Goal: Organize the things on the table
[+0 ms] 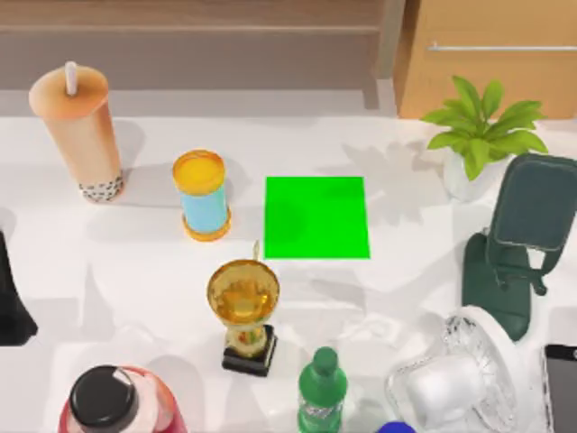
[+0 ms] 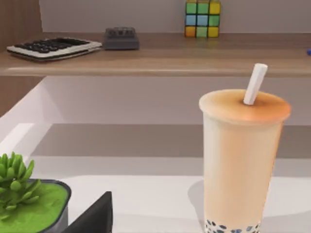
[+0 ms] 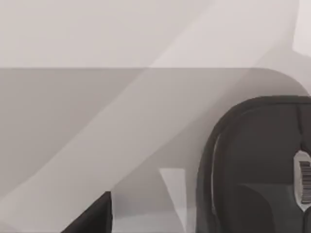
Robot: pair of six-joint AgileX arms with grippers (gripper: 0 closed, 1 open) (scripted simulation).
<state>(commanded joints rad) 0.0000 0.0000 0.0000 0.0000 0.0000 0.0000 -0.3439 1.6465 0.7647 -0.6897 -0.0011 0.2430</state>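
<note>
The tall orange-beige bubble-tea cup (image 1: 79, 135) with a white straw stands upright at the table's back left. In the left wrist view the cup (image 2: 240, 165) is close ahead, with a dark part of my left gripper (image 2: 95, 218) low in front of it. My left arm (image 1: 11, 298) sits at the table's left edge, apart from the cup. A black-framed smartphone (image 1: 561, 388) lies at the front right edge. The bright green mat (image 1: 315, 216) lies bare on the white table (image 1: 135, 271). My right gripper (image 3: 92, 218) shows as a dark tip. The mouse is close up in the right wrist view.
A yellow-and-blue can (image 1: 204, 194) stands left of the mat, and a gold trophy (image 1: 243, 311) in front of it. Along the front stand a red bottle (image 1: 113, 401), a green bottle (image 1: 322, 392) and a white fan (image 1: 460, 379). At the right are a potted plant (image 1: 478, 135) and a dark green stand (image 1: 518, 244).
</note>
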